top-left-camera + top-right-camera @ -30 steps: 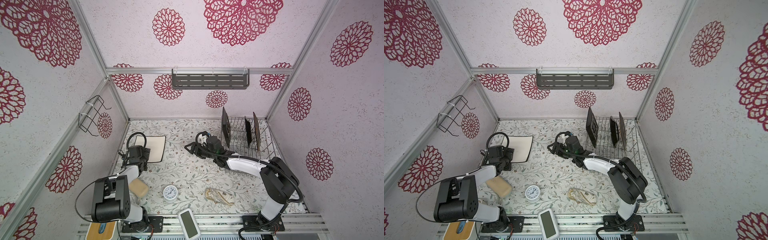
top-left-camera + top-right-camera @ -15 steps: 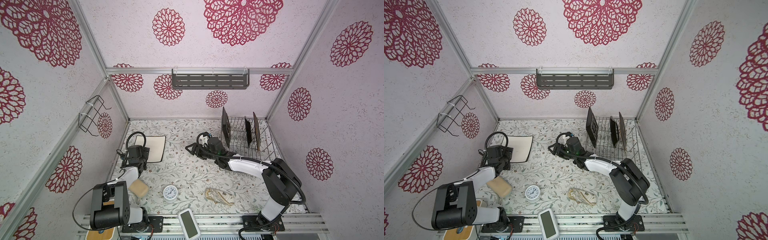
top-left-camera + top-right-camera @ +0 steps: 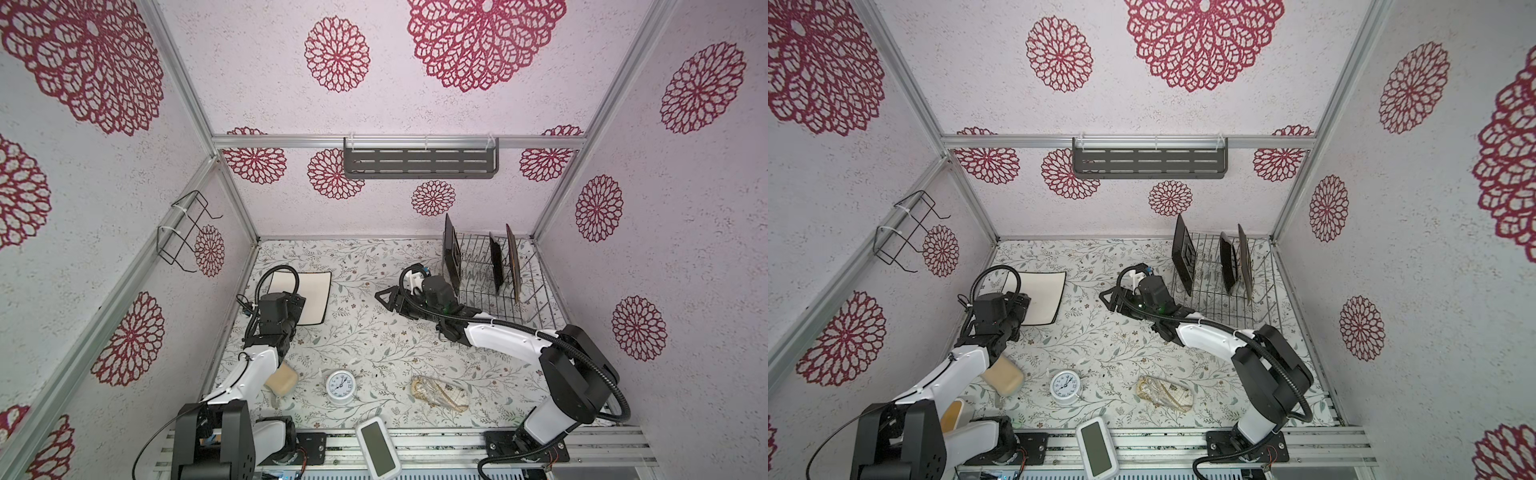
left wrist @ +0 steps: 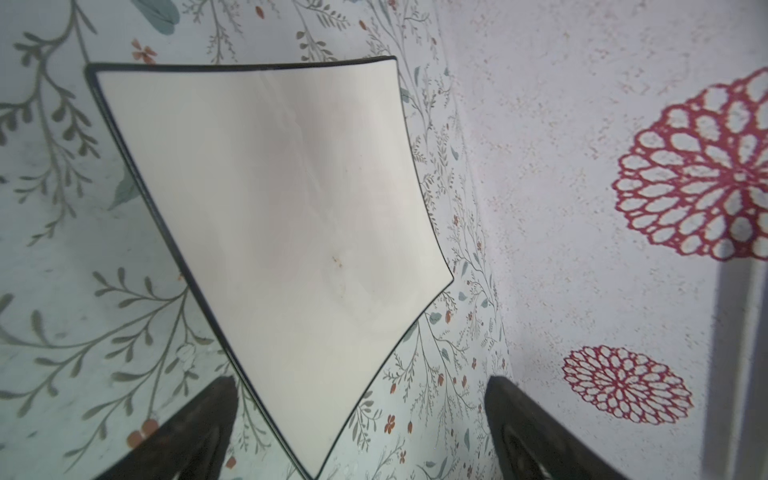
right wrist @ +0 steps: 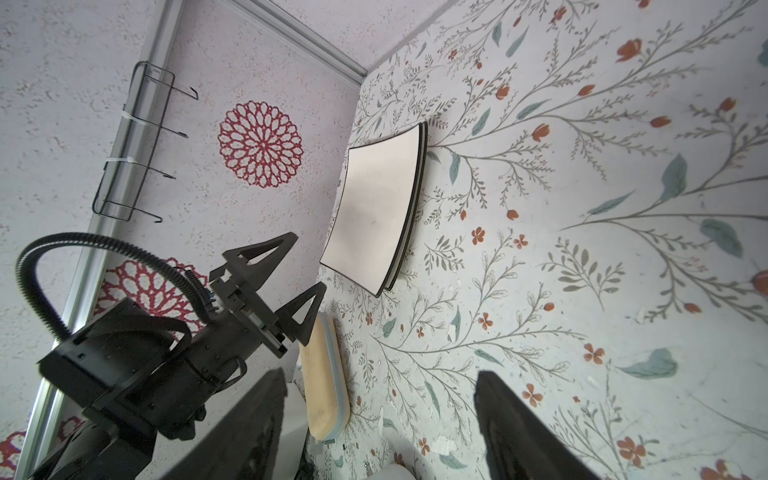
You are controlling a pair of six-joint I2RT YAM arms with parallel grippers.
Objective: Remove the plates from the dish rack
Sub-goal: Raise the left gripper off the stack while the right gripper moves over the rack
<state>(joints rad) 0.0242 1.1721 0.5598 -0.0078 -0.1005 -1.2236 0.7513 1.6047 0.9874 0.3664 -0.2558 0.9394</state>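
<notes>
Both top views look down on the whole table (image 3: 365, 345) from above its near edge; my left wrist camera hangs close over the white plate (image 4: 270, 199), shared with my left-facing right wrist view.

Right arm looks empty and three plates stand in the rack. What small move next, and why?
Probably turn the right gripper toward the silver wire dish rack and line its open fingers up over the nearest dark square plate. It holds nothing, points away from the rack, and that plate stands upright closest to it.
</notes>
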